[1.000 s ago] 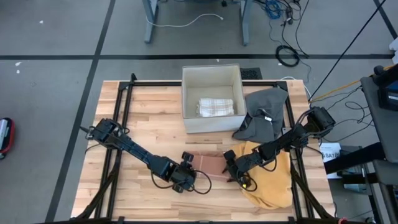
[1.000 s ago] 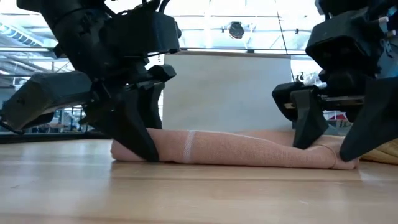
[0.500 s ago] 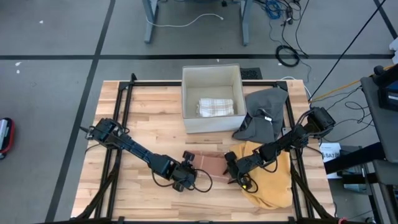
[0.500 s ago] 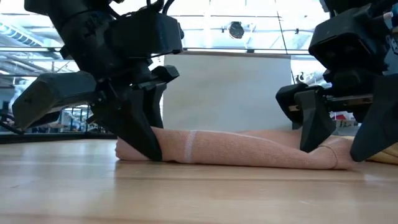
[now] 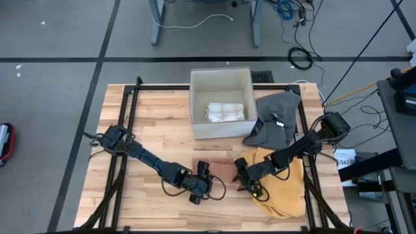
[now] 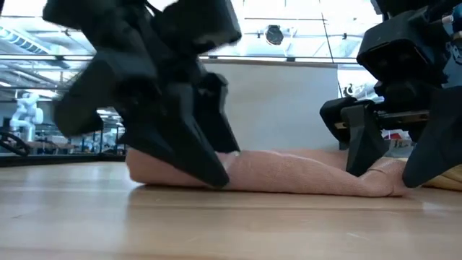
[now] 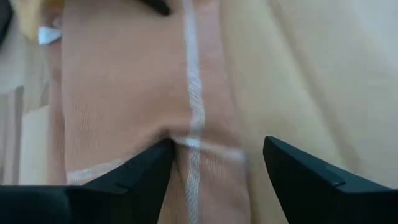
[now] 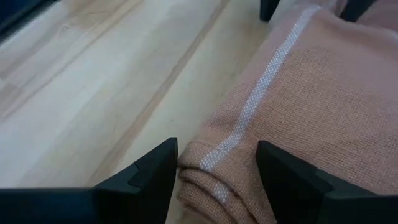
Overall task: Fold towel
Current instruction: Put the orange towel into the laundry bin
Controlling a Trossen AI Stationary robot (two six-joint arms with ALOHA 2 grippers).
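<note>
the pink towel (image 5: 221, 171) lies folded on the wooden surface (image 5: 162, 130) at about 6 o'clock from the white box (image 5: 221, 104), a flat strip between the two grippers; in the low view it (image 6: 289, 172) is a low layered roll with a pale stripe

the left gripper (image 5: 203, 177) is at the towel's 9 o'clock end; in the left wrist view its fingers (image 7: 297, 168) stand spread, one on each side of the striped fold, and the cloth lies slack between them, not pinched

the right gripper (image 5: 242, 174) is at the towel's 3 o'clock end; in the right wrist view its fingers (image 8: 155, 167) are spread around the folded corner (image 8: 224, 174), the stacked layers lying between them; whether the tips touch the cloth i cannot tell

in the low view both grippers reach down to the surface at the ends of the roll, the left (image 6: 180, 137) over the near end, the right (image 6: 390, 144) at the other

a yellow cloth (image 5: 283, 188) lies at 3 o'clock of the towel, under the right arm, and reaches the black frame rail; a grey cloth (image 5: 276, 117) lies at 12 o'clock of the yellow one, just beside the box

inside the box lies a folded checked towel (image 5: 226, 112)
</note>
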